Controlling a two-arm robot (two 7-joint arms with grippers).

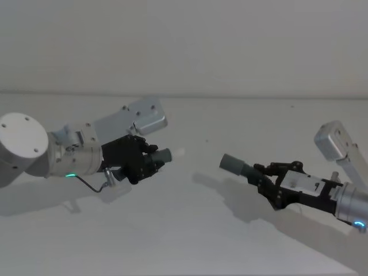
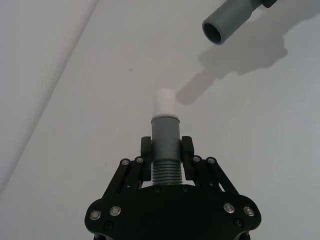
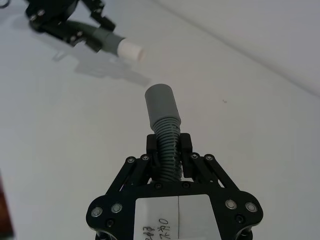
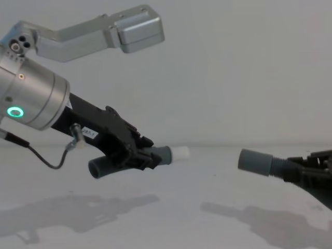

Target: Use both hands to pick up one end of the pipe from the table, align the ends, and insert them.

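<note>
Both pipe pieces hang above the white table (image 1: 190,241), their ends facing across a gap. My left gripper (image 1: 150,161) (image 2: 166,150) (image 4: 139,151) is shut on the smooth cuff of one grey piece (image 1: 163,154) (image 2: 165,131). Its white spigot tip (image 1: 179,152) (image 2: 164,101) (image 4: 181,152) (image 3: 131,50) points at the other piece. My right gripper (image 1: 261,172) (image 3: 169,147) is shut on the ribs of the second piece. That piece's smooth grey cuff socket (image 1: 233,164) (image 3: 160,105) (image 4: 255,161) (image 2: 225,22) sticks out forward, its open mouth showing in the left wrist view.
The white wall meets the table along a seam (image 1: 230,96) behind both arms. Silver arm links stand at back left (image 1: 144,118) and at the right edge (image 1: 333,141). A black cable (image 4: 52,158) loops under my left wrist. Shadows of both arms lie on the table.
</note>
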